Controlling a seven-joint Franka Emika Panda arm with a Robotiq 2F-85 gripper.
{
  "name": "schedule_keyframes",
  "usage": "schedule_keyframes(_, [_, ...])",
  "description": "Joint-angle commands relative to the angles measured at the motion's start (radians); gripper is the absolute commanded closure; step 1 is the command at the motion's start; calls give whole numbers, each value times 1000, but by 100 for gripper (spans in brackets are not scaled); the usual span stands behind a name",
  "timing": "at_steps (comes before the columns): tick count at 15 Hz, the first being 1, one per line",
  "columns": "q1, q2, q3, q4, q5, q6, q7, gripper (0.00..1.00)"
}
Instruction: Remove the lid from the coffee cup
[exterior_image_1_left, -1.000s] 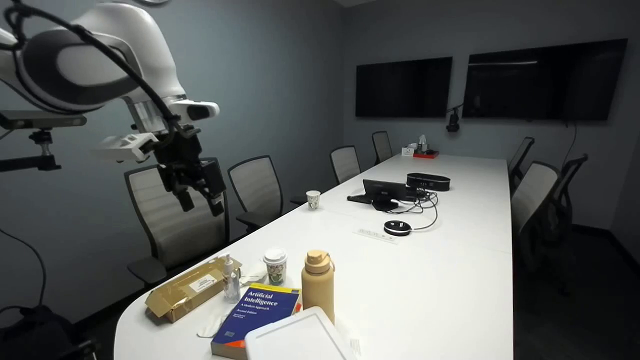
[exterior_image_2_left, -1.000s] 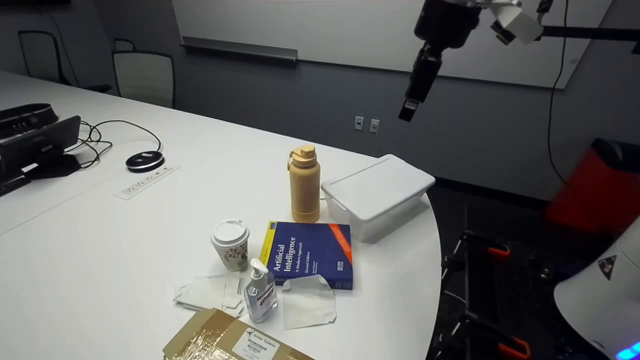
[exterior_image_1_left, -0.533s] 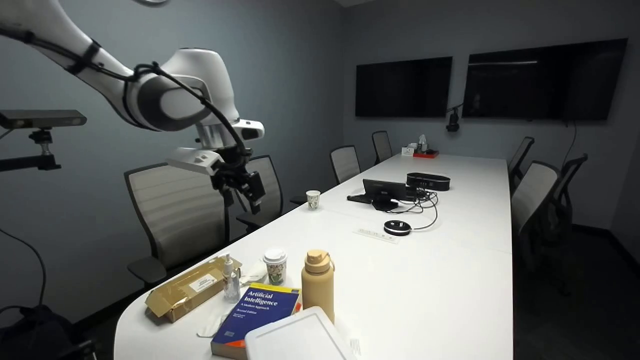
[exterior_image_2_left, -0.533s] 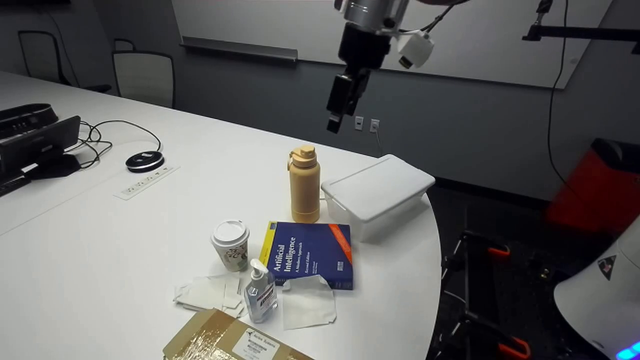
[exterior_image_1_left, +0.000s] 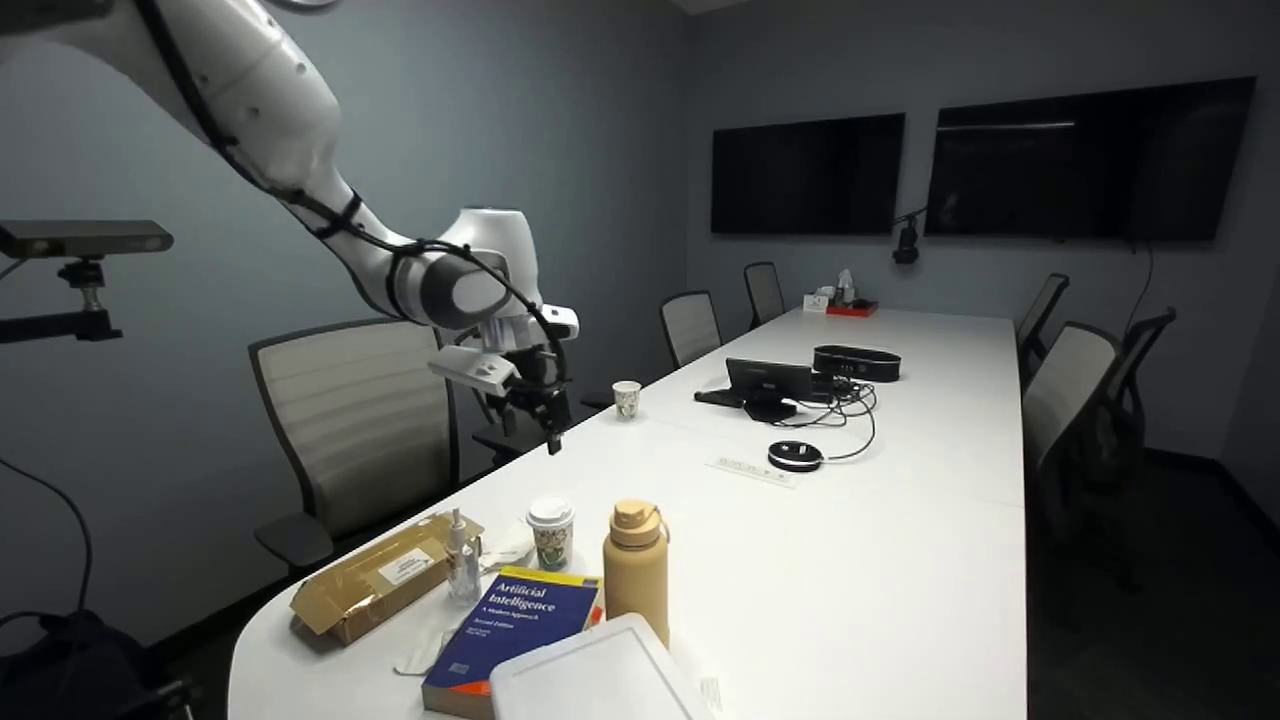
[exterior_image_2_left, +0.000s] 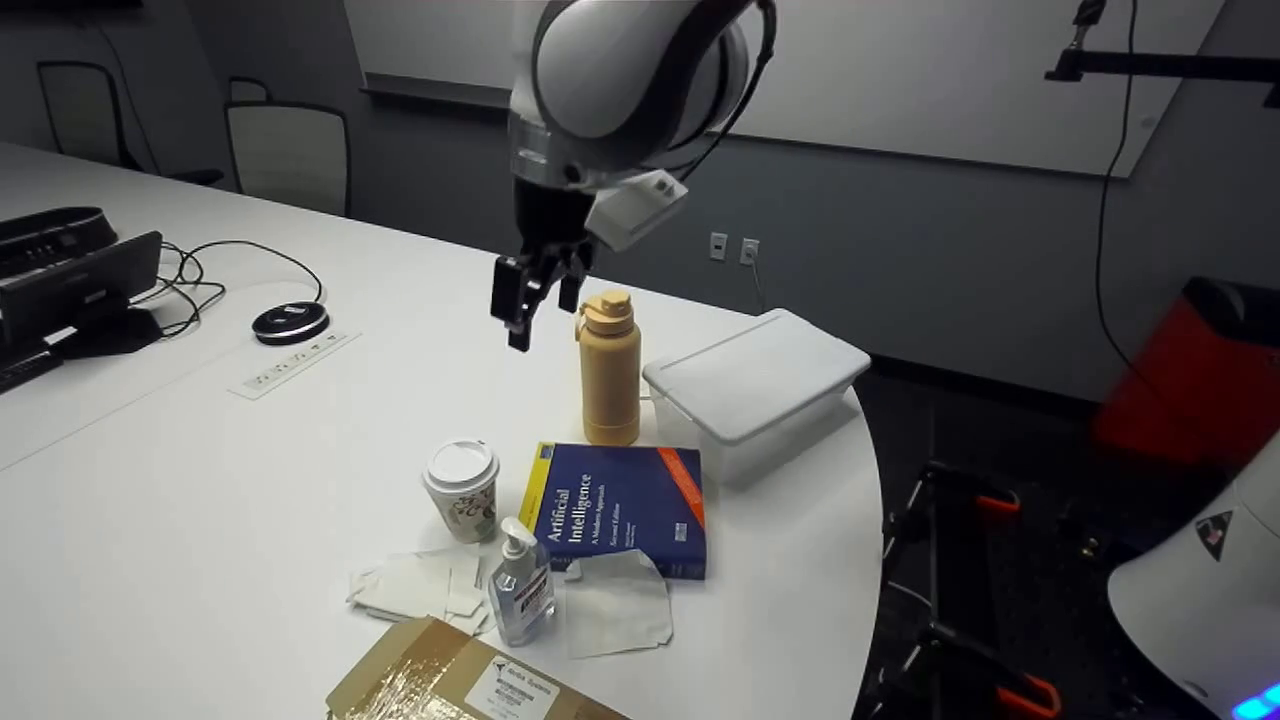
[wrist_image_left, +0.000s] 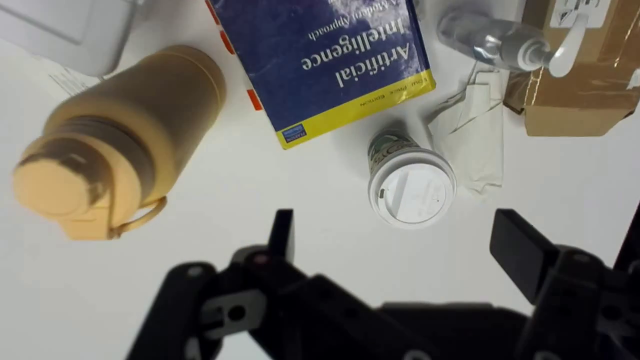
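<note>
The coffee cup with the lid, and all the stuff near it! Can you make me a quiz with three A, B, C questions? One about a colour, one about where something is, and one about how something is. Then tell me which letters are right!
1. What colour is the tall bottle?
A) Green
B) Tan
C) Purple

2. Where is the small round white lid?
A) On the coffee cup
B) On the blue book
C) On the tall bottle

3. How is the gripper?
A) Shut on the lid
B) Shut on the blue book
C) Open, holding nothing

Right letters:
1 is B, since both exterior views show it tan from top to bottom.
2 is A, since the wrist view shows it covering the cup's top.
3 is C, since its fingers stand wide apart in the wrist view with nothing gripped between them.
</note>
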Motion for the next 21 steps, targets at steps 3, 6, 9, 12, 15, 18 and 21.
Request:
schedule_keyframes(3, [-2, 237, 20, 216, 10, 11, 70, 0])
schedule_keyframes(6, [-18, 307, 34, 274, 33, 6, 73, 0])
schedule_keyframes(9, [-29, 357, 41, 315, 53, 3, 68, 0])
schedule_keyframes(12, [-48, 398, 59, 345, 83, 0, 62, 0])
schedule_keyframes(15, [-64, 434, 69, 362, 103, 2, 62, 0])
schedule_keyframes(18, [-79, 468, 80, 376, 121, 6, 61, 0])
schedule_keyframes(21, [-84, 497, 88, 395, 131, 12, 61, 0])
